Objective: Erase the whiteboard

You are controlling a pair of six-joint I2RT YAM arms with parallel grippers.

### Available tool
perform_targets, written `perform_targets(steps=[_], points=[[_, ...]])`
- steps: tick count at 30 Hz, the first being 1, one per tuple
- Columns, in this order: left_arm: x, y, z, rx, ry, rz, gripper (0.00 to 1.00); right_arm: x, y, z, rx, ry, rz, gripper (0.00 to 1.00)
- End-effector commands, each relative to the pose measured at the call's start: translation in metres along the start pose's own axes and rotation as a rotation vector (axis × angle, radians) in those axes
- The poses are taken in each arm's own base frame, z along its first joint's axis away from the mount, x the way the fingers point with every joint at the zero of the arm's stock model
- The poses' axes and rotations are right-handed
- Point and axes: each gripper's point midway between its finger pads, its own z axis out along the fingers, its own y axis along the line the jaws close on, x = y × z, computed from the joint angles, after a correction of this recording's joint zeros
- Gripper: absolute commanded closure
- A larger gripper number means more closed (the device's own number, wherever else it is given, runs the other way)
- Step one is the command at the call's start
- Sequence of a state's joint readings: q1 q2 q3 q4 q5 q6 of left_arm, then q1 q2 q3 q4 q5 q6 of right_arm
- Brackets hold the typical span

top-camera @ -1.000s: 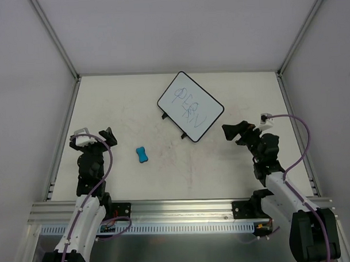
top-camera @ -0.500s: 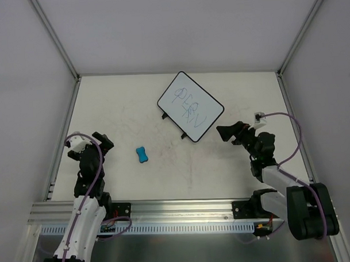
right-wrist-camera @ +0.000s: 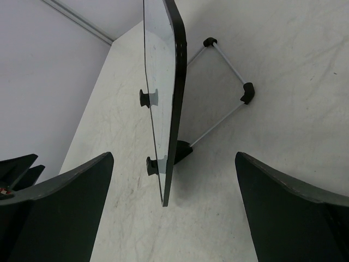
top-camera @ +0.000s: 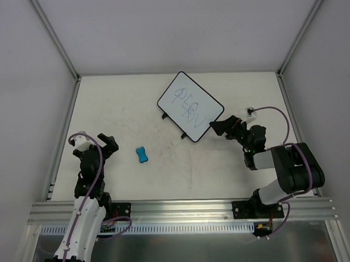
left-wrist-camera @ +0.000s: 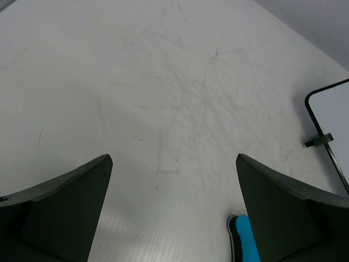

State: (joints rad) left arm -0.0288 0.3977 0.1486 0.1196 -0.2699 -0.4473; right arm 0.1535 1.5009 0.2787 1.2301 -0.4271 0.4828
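Beneath both arms, table (top-camera: 182,165): pale, scuffed surface that carries everything; the arms are bolted at its near edge.
Whiteboard (top-camera: 190,106): sits at the far middle of the table, turned cornerwise. Its blue scribbled face is open to the overhead view, so nothing looks erased yet. The right wrist view shows it edge-on, propped off the table. How steeply it leans I cannot tell.
Right tool (top-camera: 218,128): fingers spread as wide as they go, holding nothing. It points at the whiteboard's near right edge, close to it but apparently not touching. It is probably lined up to steady the board during wiping.
Left tool (top-camera: 108,142): also fully spread and empty, hovering low over bare table and facing toward the eraser. This is likely an approach for picking it up.
Eraser (top-camera: 141,154): small, blue and bone-shaped, lying loose between the left tool and the whiteboard, apart from both. It must be gripped before any wiping.
Wire stand (right-wrist-camera: 226,82): thin frame with black corner pieces behind the board, apparently what keeps it propped.
Tabs (right-wrist-camera: 144,98): two small black clips on the board's edge.
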Motion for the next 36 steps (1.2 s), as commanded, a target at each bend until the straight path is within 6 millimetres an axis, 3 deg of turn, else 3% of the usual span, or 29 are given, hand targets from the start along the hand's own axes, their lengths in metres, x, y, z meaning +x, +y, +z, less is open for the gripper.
perform_targets(steps=[1,9,20,28,32,36], points=[[0.004,-0.010,0.002,0.038,0.044,-0.028,0.01,-0.038,0.039,0.017,-0.152,-0.125,-0.079,0.01],[0.012,-0.018,0.006,0.057,0.113,-0.036,0.01,-0.035,0.042,0.035,-0.168,-0.109,-0.096,0.06],[0.015,-0.041,0.008,0.142,0.203,-0.009,0.01,-0.034,0.035,0.052,-0.169,-0.111,-0.055,0.26],[0.027,-0.072,0.004,0.189,0.288,0.037,0.01,-0.034,0.033,0.051,-0.172,-0.123,-0.047,0.30],[0.032,-0.090,0.002,0.207,0.322,0.083,0.01,-0.034,0.029,0.054,-0.163,-0.123,-0.042,0.37],[0.046,-0.095,0.002,0.203,0.399,0.095,0.01,-0.036,0.029,0.053,-0.165,-0.127,-0.044,0.46]])
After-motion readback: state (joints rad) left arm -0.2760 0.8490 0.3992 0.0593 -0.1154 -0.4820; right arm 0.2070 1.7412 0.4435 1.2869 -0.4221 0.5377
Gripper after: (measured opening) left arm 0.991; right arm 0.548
